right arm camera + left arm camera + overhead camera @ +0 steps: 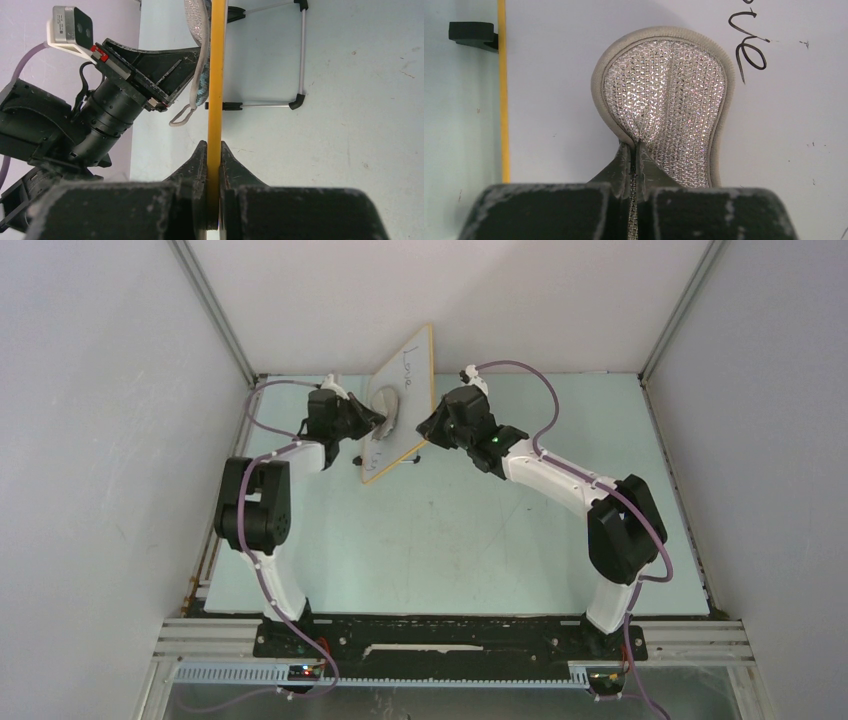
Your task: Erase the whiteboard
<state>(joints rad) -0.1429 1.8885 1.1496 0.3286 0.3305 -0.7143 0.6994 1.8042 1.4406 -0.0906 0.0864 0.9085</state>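
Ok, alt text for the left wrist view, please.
The left gripper pinches a grey oval cloth pad with a glittery mesh face, held against the whiteboard. Dark handwriting shows at upper right; the board's orange frame runs down the left.

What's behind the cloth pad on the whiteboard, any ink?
Only whiteboard surface shows around the pad, with handwriting beside its upper right. The left gripper holds the pad; anything beneath it is hidden.

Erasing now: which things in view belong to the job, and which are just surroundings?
In the job: whiteboard, its handwriting, grey cloth pad in left pincer, right pincer clamping the board's edge.
Just there: table, enclosure walls.
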